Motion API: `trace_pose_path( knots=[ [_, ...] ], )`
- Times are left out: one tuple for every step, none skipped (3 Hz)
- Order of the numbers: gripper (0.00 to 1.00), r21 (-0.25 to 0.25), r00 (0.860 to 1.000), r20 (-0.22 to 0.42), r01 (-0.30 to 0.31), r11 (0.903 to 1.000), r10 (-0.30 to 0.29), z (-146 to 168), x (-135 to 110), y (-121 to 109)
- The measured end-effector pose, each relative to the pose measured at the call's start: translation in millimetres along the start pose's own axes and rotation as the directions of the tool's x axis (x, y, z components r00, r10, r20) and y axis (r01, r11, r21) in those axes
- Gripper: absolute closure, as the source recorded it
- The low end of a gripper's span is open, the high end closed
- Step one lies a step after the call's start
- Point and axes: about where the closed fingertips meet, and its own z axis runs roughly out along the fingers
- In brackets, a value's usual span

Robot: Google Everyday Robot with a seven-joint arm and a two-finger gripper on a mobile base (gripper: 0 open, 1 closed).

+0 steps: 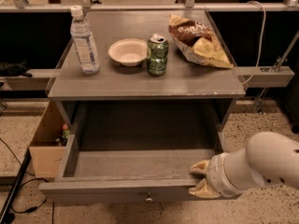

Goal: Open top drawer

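The top drawer (117,185) is a wide grey wooden drawer under the grey table top. It stands pulled far out toward me, and its plain grey inside shows with nothing in it. A small round metal knob (148,199) sits at the middle of its front. My gripper (200,178), with tan fingers on a white arm, is at the right end of the drawer's front edge, one finger above the front panel and one in front of it, closed on that front edge.
On the table top (145,80) stand a water bottle (84,41), a white bowl (128,52), a green can (157,55) and a chip bag (198,41). An open cardboard box (46,143) stands on the floor at the left. A black cable (14,190) lies by it.
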Motion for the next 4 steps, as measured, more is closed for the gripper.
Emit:
trace_pose_path(
  knots=[
    [1.0,-0.018,1.0,0.0,0.009,0.9998,-0.009,-1.6,-3.3,12.6],
    [0.76,-0.018,1.0,0.0,0.009,0.9998,-0.009,-1.6,-3.3,12.6],
    [0.53,-0.018,1.0,0.0,0.009,0.9998,-0.009,-1.6,-3.3,12.6],
    [0.3,-0.018,1.0,0.0,0.009,0.9998,-0.009,-1.6,-3.3,12.6]
  ],
)
